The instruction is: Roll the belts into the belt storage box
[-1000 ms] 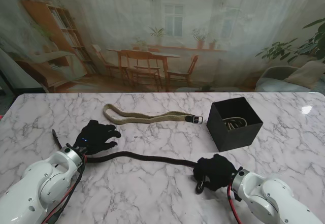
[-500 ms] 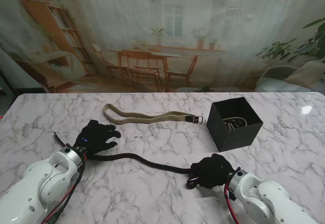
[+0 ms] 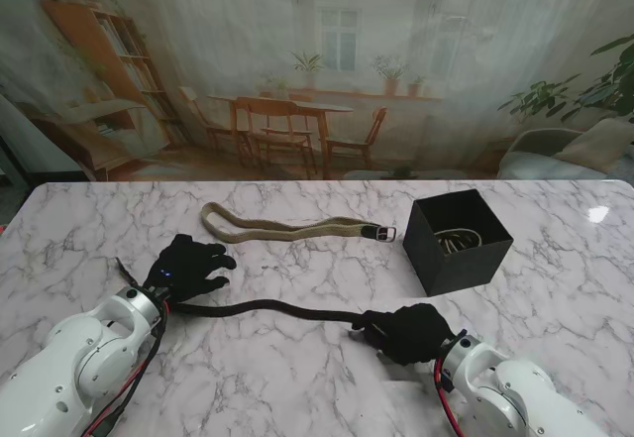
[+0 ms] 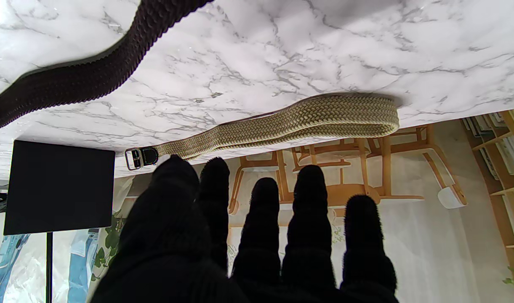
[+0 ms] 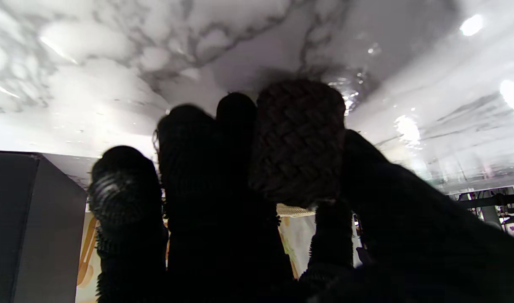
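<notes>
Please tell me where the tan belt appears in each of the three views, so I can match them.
Stand view: tan belt lies far from me, left of the black box.
Left wrist view: tan belt, beyond the fingertips.
Right wrist view: only a sliver.
Shared landmark: the black box.

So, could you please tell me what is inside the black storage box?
Inside the black storage box, the stand view shows something coiled, pale and metallic-looking, probably a rolled belt. The walls hide the rest, and both wrist views show only the outside.

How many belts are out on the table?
2: a tan woven belt lying farther from me, and a dark braided belt stretched between both hands. The black box holds something coiled, possibly another.
</notes>
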You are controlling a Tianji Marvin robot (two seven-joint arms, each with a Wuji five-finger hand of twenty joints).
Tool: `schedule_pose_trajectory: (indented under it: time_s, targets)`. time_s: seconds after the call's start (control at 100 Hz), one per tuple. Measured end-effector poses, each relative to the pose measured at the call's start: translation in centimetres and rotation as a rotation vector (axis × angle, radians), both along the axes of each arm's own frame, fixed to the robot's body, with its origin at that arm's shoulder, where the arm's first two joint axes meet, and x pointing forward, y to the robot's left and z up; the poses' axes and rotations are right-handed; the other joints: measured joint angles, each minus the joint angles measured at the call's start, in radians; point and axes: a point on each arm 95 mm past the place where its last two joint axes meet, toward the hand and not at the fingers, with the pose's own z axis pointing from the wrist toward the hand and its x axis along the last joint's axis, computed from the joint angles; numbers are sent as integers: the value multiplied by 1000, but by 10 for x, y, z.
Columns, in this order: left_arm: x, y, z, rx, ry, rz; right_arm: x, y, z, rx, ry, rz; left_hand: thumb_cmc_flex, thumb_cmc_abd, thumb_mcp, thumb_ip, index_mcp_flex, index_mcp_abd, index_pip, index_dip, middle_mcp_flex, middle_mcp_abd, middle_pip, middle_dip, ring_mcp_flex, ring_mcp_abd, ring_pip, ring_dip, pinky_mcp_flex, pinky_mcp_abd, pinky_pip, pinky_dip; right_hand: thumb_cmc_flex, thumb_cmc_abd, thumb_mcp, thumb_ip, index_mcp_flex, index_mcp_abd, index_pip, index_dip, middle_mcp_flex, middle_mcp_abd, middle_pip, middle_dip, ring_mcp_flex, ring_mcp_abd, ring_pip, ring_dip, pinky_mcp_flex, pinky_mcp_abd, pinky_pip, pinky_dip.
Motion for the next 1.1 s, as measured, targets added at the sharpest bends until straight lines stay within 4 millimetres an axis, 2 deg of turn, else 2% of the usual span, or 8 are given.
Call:
schedule_pose_trajectory:
  time_s: [0.17,0.3,0.47,0.55,0.69,0.82,0.95,1.1]
  targets:
    - [0,0,0,0,0,-1,0,1,-1,21,2,-1,0,0,0,0,0,0,0,0,0,0,0,0,0,0,0,0,0,0,0,0,24,34,0,-2,330,-62,79,4,4,28,7,-6,1,24,23,-22,24,26,11,-49]
    - [0,0,0,0,0,-1,-1,0,-2,50,-15,5,0,0,0,0,0,0,0,0,0,0,0,0,0,0,0,0,0,0,0,0,31,-8,-4,-73,455,170,250,-125,30,28,5,-17,12,24,-14,-65,3,2,3,-50]
    - [0,0,0,1,1,-1,-1,-1,2,32,35,10,0,0,0,0,0,0,0,0,0,0,0,0,0,0,0,0,0,0,0,0,-347,32,-41,21,504,344,3,140,35,-13,-55,-68,10,7,-259,-128,-69,-63,-31,-19]
    - [0,-1,-1,0,3,-2,-1,-1,6,36,75,8,0,0,0,0,0,0,0,0,0,0,0,0,0,0,0,0,0,0,0,0,-396,53,-152,27,501,385,-51,154,19,-17,-78,-92,-5,4,-366,-146,-111,-84,-57,0]
    - [0,-1,-1,-3,6,-2,-1,-3,12,14,132,23,0,0,0,0,0,0,0,0,0,0,0,0,0,0,0,0,0,0,0,0,-396,52,-166,47,426,460,-123,172,-59,-20,-91,-117,-77,-13,-477,-174,-194,-134,-130,7]
    - [0,-1,-1,-4,7,-2,-2,-3,25,-45,216,61,0,0,0,0,0,0,0,0,0,0,0,0,0,0,0,0,0,0,0,0,-337,-38,62,110,331,484,-184,194,-144,-31,-176,-189,-157,-47,-576,-239,-270,-193,-216,-15]
    - [0,-1,-1,-4,9,-2,-3,-5,28,-73,209,81,0,0,0,0,0,0,0,0,0,0,0,0,0,0,0,0,0,0,0,0,-233,-163,438,283,267,492,-224,219,-205,-64,-221,-215,-219,-89,-611,-275,-317,-223,-257,-42]
    - [1,-1,0,-5,9,-2,-4,-6,29,-113,181,85,0,0,0,0,0,0,0,0,0,0,0,0,0,0,0,0,0,0,0,0,-68,-223,492,302,244,492,-225,241,-220,-99,-228,-217,-231,-113,-639,-284,-321,-245,-266,-50]
